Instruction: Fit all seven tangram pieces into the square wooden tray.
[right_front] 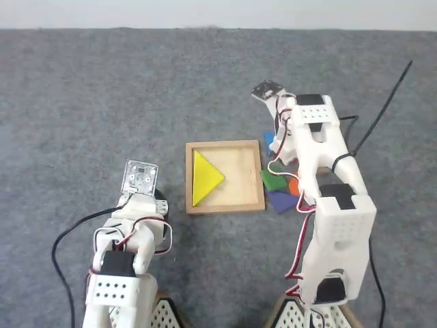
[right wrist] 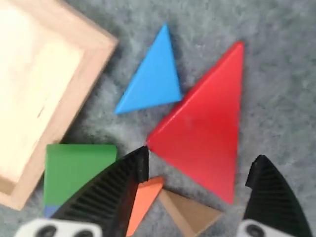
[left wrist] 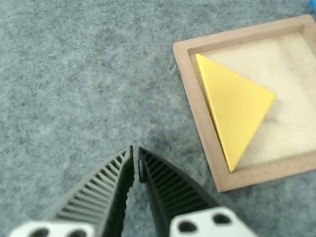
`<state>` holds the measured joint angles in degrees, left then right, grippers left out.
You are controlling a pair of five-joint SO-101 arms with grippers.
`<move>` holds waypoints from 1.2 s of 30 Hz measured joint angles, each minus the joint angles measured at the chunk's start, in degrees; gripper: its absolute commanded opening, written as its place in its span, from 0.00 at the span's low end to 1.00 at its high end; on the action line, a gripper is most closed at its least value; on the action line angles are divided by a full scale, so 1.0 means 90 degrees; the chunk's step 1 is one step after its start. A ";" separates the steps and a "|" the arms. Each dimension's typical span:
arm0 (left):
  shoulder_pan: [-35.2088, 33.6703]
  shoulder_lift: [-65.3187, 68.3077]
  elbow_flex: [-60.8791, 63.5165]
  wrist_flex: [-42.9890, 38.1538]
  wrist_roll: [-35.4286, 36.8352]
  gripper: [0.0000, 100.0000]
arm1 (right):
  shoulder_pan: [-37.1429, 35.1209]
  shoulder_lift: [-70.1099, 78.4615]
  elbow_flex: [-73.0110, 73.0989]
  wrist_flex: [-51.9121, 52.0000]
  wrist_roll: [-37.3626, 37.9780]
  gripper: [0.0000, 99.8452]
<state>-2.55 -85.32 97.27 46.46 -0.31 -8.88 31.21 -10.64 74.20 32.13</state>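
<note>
The right half of the tray (right_front: pixel 225 145) is bare inside and free from above. The left half is taken by a yellow triangle (right_front: pixel 203 179) lying along the left rim. Left of the tray the tabletop (right_front: pixel 82 102) is wide and bare, and the left tool (left wrist: pixel 136 150), tips together, hangs over it with room all round.

Right of the tray it is crowded. A blue triangle (right wrist: pixel 150 79), red triangle (right wrist: pixel 205 133), green piece (right wrist: pixel 74 165), orange piece (right wrist: pixel 143 197), brown triangle (right wrist: pixel 190 212) and purple piece (right_front: pixel 281 200) lie close together, some apparently touching, with only narrow gaps. The right arm (right_front: pixel 321 157) hangs over this cluster and blocks the way down. The right tool (right wrist: pixel 201 163), fingers spread wide, straddles the red triangle's near corner.
</note>
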 measured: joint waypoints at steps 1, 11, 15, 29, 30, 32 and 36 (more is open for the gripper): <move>0.0000 0.0000 0.0000 0.0000 0.0000 0.02 | 0.0000 0.0000 -0.0107 0.0059 -0.0039 0.32; 0.0000 0.0000 0.0000 0.0000 0.0000 0.02 | 0.0000 0.0391 -0.0567 0.0342 -0.0088 0.37; 0.0000 0.0000 0.0000 0.0000 0.0000 0.02 | 0.0000 0.0674 -0.0606 0.0332 -0.0059 0.35; 0.0010 0.0000 0.0000 0.0000 0.0000 0.02 | 0.0010 0.0987 -0.0723 0.0117 0.0000 0.18; 0.0010 0.0000 0.0000 0.0000 0.0000 0.02 | 0.0039 0.0967 -0.0723 0.0117 0.0000 0.18; 0.0010 0.0000 0.0000 0.0000 0.0000 0.02 | 0.0068 0.0987 -0.0840 0.0068 0.0000 0.19; 0.0010 0.0000 0.0000 0.0000 0.0000 0.02 | 0.0098 0.0987 -0.0879 -0.0010 -0.0010 0.19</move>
<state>-2.46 -85.32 97.27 46.46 -0.31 -8.00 40.09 -18.55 74.11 32.04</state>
